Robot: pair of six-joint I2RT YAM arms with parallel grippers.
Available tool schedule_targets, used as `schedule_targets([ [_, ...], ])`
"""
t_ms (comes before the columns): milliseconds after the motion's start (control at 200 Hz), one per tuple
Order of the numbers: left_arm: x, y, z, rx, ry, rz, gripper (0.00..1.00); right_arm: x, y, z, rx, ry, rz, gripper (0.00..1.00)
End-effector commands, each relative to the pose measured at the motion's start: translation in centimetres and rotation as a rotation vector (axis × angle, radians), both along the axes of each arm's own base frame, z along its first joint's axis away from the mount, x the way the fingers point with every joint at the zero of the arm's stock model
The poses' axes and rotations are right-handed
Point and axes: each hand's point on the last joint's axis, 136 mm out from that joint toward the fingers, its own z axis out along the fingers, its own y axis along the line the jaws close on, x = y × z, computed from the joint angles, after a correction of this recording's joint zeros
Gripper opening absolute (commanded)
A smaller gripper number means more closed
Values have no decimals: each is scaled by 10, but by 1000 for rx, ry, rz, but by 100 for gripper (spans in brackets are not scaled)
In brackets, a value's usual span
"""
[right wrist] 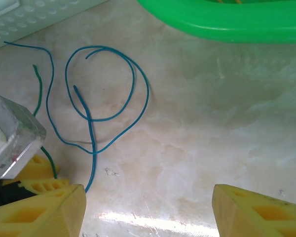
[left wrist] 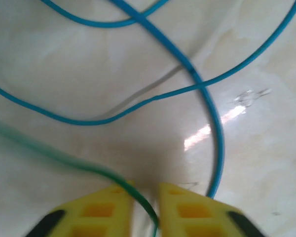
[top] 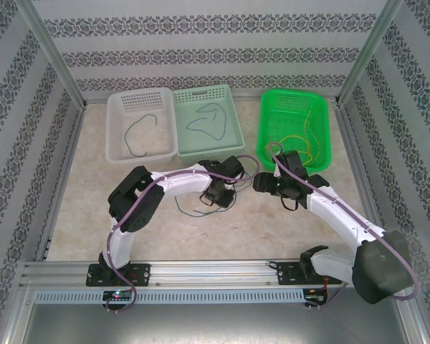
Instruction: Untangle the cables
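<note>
top external: the left arm (top: 175,180) folds at an elbow on its own side, its forearm running right to the left gripper (top: 218,195), which points down at the table (top: 86,215). the right arm (top: 340,215) slants up and left from a dark elbow, and the right gripper (top: 261,183) sits just beside the left one.

left wrist: jaws drawn narrow about the green cable (left wrist: 89,168), which runs down between the yellow fingers (left wrist: 187,205). the blue cable (left wrist: 212,113) loops on the table beyond (crossing itself).

right wrist: jaws wide, nothing between them, hovering over bare table near the blue loops.

other cables (top: 127,136) lie in the white basket (top: 113,129), the pale green basket (top: 236,125) and the bright green basket (top: 325,136).
</note>
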Motion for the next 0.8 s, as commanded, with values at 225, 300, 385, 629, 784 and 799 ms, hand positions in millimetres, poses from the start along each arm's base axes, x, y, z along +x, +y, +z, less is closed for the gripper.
schedule_targets([
  [225,-7,11,18,42,-8,-11,0,-3,-6,0,0,-1,-20,69],
  [300,-6,13,33,31,-33,-9,0,-4,-6,1,5,-5,-22,69],
  [385,-8,18,47,23,-46,-6,0,-3,-5,3,12,-9,-21,69],
  [629,-17,25,93,-56,-89,20,0,-2,6,7,63,-16,10,67],
  [784,-12,23,151,-211,-157,67,0,1,29,30,140,-115,93,67],
  [799,-11,23,158,-229,-167,74,0,2,32,33,151,-131,106,67],
])
